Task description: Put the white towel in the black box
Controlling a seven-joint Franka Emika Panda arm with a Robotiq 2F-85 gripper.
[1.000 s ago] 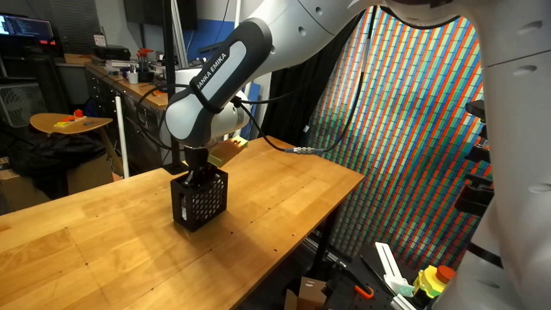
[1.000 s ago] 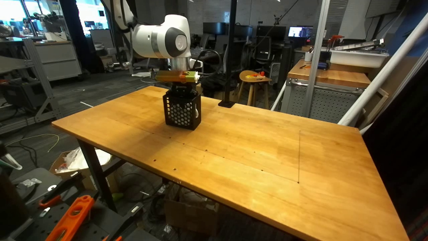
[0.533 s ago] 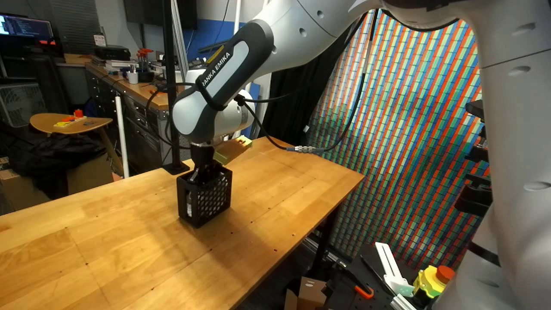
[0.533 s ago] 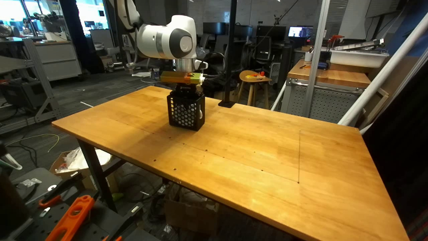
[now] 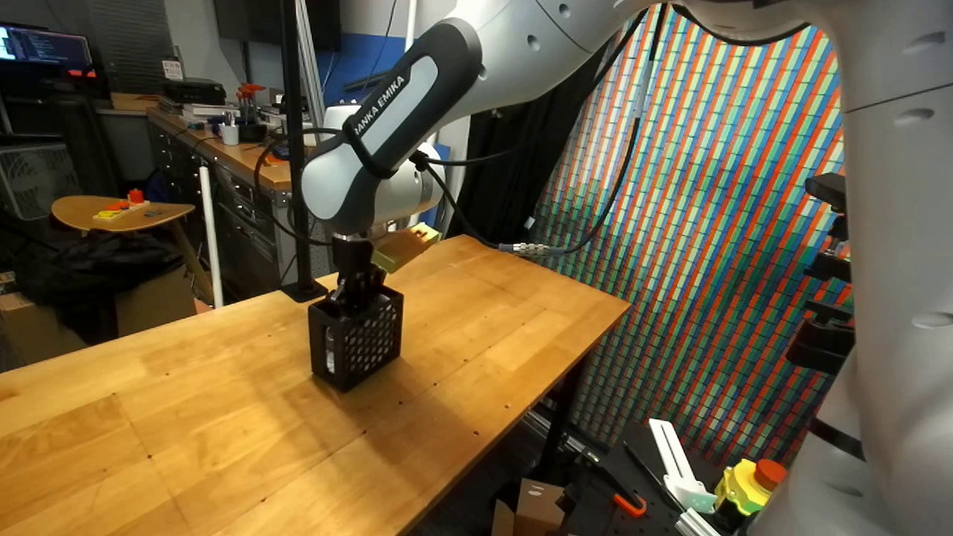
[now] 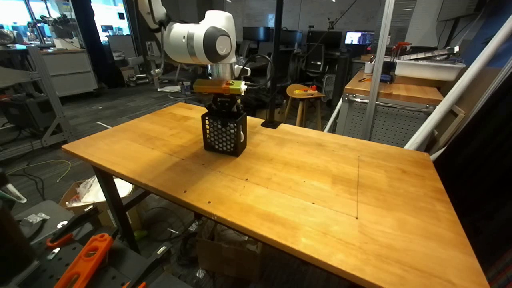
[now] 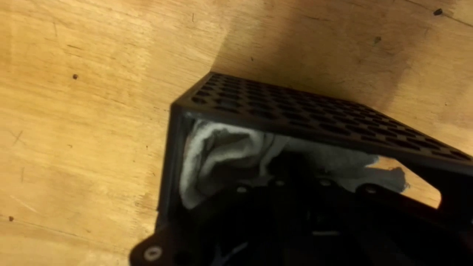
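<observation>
- The claw [image 5: 357, 296] is set part-way into the mouth of the black box [image 5: 344, 346]. Its jaws are brought nearly together; the fingertips are hidden below the rim, so whether a fold of cloth is pinched between them cannot be told.
- What is left, it is judged, falls to the claw: any cloth held is to be let go, and a clean exit is to be made without the towel being drawn up or the box dragged along.
- Just beneath, in the wrist view, the white towel [image 7: 236, 152] is seen folded and bunched inside the box, partly covered by the claw. White is glimpsed through the lattice in both exterior views as well.
- All the cloth that shows is kept below the rim, so the main part of the task is judged done. A loose edge is seen by a side opening; whether it pokes through cannot be told.
- The box is stood upright on the table [image 5: 246, 447], towards one short edge and nearer the long edge where a black pole [image 6: 275, 64] is mounted.
- Beyond that long edge a wooden stool [image 5: 167, 212] is seen, seemingly not needed.
</observation>
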